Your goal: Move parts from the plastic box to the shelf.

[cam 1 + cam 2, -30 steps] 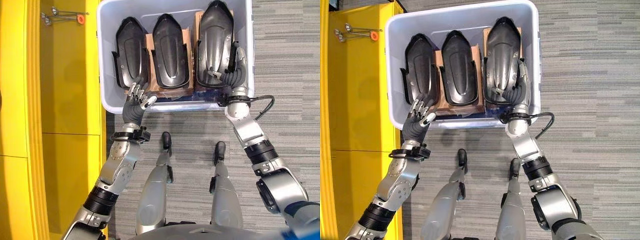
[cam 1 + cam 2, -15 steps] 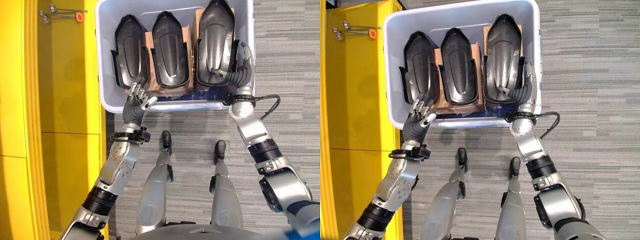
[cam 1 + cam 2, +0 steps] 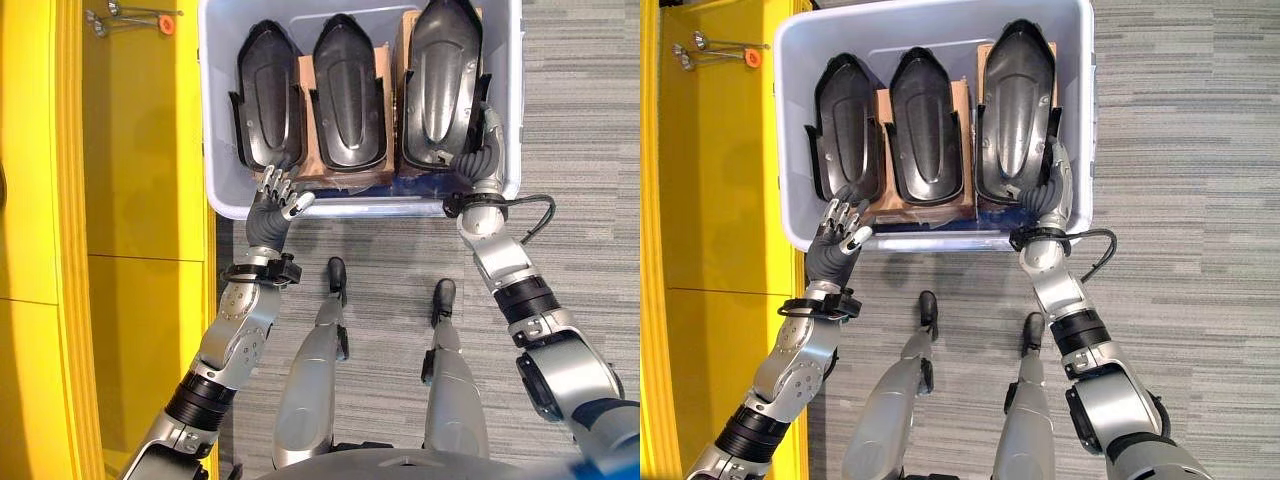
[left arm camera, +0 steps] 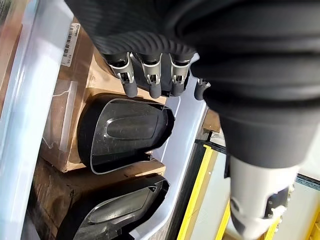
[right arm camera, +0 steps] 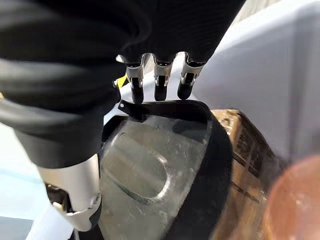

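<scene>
1. Three black parts [image 3: 350, 95] are lying side by side, filling the plastic box [image 3: 222, 120].
2. Right hand [image 3: 478, 160] is open at the edge of the right part [image 3: 440, 80] at the right wall.
3. Left hand [image 3: 277, 195], fingers spread, is hovering at the near-left corner.

Both eye views look straight down from the head, side by side, sharing the plastic box [image 3: 360, 205] at 12 o'clock and the yellow shelf [image 3: 130, 200] around 9. Each wrist cam sits super close behind its own fingers, peering into the box at a black part [image 4: 125, 132].
</scene>
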Controlling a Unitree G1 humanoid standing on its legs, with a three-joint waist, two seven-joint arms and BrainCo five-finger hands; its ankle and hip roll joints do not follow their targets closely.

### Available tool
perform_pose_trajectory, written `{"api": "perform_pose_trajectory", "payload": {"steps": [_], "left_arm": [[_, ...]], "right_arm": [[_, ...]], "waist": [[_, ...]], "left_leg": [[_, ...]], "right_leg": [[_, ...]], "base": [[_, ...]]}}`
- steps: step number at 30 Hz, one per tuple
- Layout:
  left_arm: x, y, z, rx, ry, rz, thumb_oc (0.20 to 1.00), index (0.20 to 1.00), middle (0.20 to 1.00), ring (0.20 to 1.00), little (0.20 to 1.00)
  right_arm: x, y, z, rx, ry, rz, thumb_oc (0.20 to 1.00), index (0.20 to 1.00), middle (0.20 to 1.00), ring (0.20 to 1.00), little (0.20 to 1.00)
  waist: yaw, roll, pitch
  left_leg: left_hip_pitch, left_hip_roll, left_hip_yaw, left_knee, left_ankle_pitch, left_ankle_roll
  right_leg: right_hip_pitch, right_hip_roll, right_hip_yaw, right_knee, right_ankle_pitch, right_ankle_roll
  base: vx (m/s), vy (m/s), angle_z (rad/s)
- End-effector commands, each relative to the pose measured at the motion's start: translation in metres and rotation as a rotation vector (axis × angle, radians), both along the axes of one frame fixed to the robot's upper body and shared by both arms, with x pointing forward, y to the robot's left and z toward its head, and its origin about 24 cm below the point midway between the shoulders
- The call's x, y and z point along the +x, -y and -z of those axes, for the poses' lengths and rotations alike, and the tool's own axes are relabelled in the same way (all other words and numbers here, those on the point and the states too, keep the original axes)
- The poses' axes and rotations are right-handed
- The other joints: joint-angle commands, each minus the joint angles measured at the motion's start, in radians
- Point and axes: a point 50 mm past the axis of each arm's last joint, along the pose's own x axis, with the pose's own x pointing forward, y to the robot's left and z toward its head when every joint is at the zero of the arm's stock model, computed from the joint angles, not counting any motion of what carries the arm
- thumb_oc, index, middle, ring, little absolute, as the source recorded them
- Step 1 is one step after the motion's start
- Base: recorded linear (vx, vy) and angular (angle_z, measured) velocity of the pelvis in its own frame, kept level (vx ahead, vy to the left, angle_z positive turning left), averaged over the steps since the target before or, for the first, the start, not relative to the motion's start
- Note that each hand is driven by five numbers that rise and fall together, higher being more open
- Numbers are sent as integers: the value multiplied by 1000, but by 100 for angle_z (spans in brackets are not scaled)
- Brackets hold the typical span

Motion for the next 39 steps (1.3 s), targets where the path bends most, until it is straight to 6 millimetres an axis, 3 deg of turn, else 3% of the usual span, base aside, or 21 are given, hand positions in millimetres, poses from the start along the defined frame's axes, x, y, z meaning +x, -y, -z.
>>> {"api": "perform_pose_trajectory", "payload": {"steps": [1,22,39], "left_arm": [[-11,-1,-32,-10,166,47,1000,1000,1000,1000,1000],[-11,0,-32,2,162,57,1000,1000,1000,1000,1000],[-14,-1,-32,4,171,80,1000,1000,1000,1000,1000]], "right_arm": [[7,-4,-35,81,130,-42,1000,1000,1000,1000,1000],[0,9,-63,152,267,11,1000,1000,1000,1000,1000],[22,17,-64,-48,137,46,1000,1000,1000,1000,1000]], "waist": [[12,-8,-15],[7,-4,-17],[33,9,-13]], "left_leg": [[16,23,-40,38,-19,-38],[17,22,-36,42,-25,-36],[5,17,-45,45,-20,-36]], "right_leg": [[-122,-22,97,118,88,-20],[-132,-20,104,128,85,-18],[-136,-24,95,129,86,-19]], "base": [[0,0,0],[0,0,0],[-1,0,0]]}}
